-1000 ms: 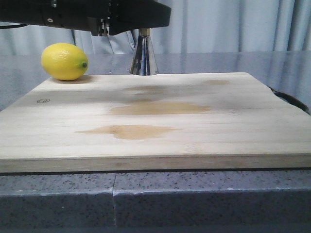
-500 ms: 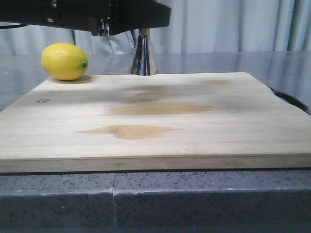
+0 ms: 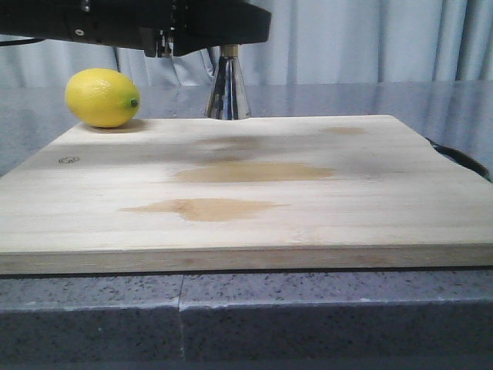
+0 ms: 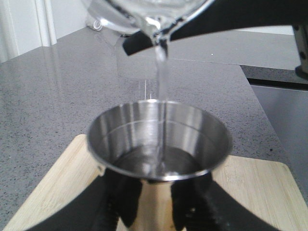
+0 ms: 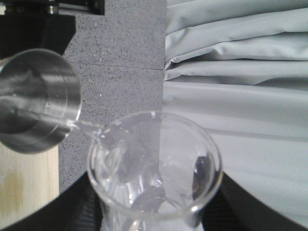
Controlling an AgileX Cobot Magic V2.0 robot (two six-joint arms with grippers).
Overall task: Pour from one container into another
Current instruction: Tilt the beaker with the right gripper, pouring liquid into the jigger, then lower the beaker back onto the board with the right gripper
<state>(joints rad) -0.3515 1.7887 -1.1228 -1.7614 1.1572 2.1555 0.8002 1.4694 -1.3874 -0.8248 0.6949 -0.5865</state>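
Note:
In the left wrist view, the steel jigger (image 4: 159,144) is held upright above the wooden board (image 4: 255,187). My left gripper (image 4: 159,208) is shut on its narrow waist. Above it the clear glass beaker (image 4: 144,12) is tipped, and a thin stream of water (image 4: 162,72) falls from its lip into the jigger's cup, which holds some liquid. In the right wrist view, my right gripper (image 5: 154,211) is shut on the beaker (image 5: 154,168), its lip over the jigger (image 5: 36,101). From the front only the jigger's lower cone (image 3: 227,91) shows, under a black arm (image 3: 154,23).
A yellow lemon (image 3: 102,98) lies at the board's far left corner. The wooden cutting board (image 3: 246,200) with darker stains covers part of the grey speckled counter (image 3: 231,316). A black handle (image 3: 462,158) shows at the board's right edge. Grey curtains hang behind.

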